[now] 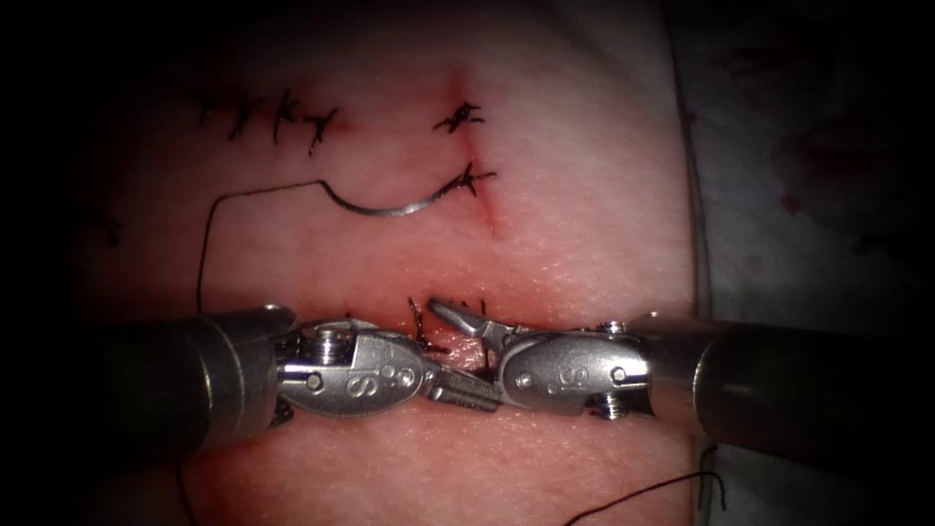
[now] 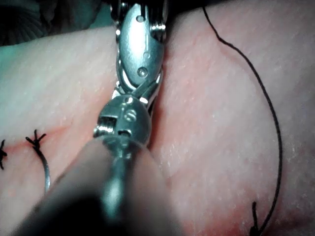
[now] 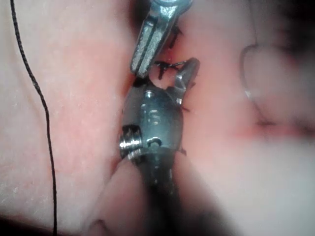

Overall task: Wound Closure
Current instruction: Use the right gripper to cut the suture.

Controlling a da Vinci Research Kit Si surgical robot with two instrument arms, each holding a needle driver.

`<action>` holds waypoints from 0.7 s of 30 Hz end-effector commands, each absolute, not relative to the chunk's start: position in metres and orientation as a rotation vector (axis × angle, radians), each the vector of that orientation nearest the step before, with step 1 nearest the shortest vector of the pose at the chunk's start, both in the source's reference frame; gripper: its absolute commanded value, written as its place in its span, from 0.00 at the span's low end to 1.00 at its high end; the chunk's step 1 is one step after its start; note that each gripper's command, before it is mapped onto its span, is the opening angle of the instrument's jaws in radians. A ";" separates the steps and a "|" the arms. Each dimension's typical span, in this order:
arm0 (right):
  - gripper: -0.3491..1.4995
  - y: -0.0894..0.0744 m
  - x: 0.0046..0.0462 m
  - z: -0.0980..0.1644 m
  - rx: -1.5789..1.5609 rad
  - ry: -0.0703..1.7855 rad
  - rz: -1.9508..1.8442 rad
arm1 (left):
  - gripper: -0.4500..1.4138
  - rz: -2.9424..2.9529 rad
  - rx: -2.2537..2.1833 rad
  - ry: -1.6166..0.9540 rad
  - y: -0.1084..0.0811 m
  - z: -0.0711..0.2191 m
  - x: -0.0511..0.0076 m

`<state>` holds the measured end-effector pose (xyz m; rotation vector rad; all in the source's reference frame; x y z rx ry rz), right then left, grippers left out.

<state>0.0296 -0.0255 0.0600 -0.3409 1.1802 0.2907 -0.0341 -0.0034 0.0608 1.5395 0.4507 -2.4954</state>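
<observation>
Closest to the lens are both my tools, meeting nose to nose low on the tissue [image 1: 584,244]. Left tool [image 1: 477,397] comes in from the left with its jaws pressed narrow, pretty much closed, and I can't spot anything pinched in them. Right tool [image 1: 453,331] comes in from the right with its jaws spread. One jaw sticks up and to the left, the other sits tucked behind the left tool's tip, and they're holding nothing as far as I can see.

Just behind the tips there's a row of dark stitches [image 1: 419,326] with red fluid [image 1: 467,356] around them.

Further back, the needle [image 1: 390,209] lies flat on the tissue, held by neither tool. It's on the left side of the short upright cut [image 1: 479,195], with its right end touching a knot [image 1: 474,178] on that cut. Honestly can't tell if that end is in the tissue or not. The thread [image 1: 209,244] runs from the needle's left end, goes left, then drops down toward my left shaft.

Farthest back there's another knot [image 1: 460,119] on the cut, plus a line of older stitches [image 1: 273,117] off to the upper left.
</observation>
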 end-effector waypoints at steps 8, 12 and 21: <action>0.85 -0.026 0.0315 0.060 -0.367 1.220 0.297 | 0.00 -2.492 1.547 0.459 -0.003 0.061 -0.0348; 0.05 -0.027 0.0314 0.060 -0.347 1.220 0.271 | 0.00 -2.488 1.548 0.459 -0.003 0.061 -0.0347; 0.90 -0.026 0.0304 0.062 -0.247 1.121 0.438 | 0.00 -2.475 1.551 0.446 -0.005 0.060 -0.0337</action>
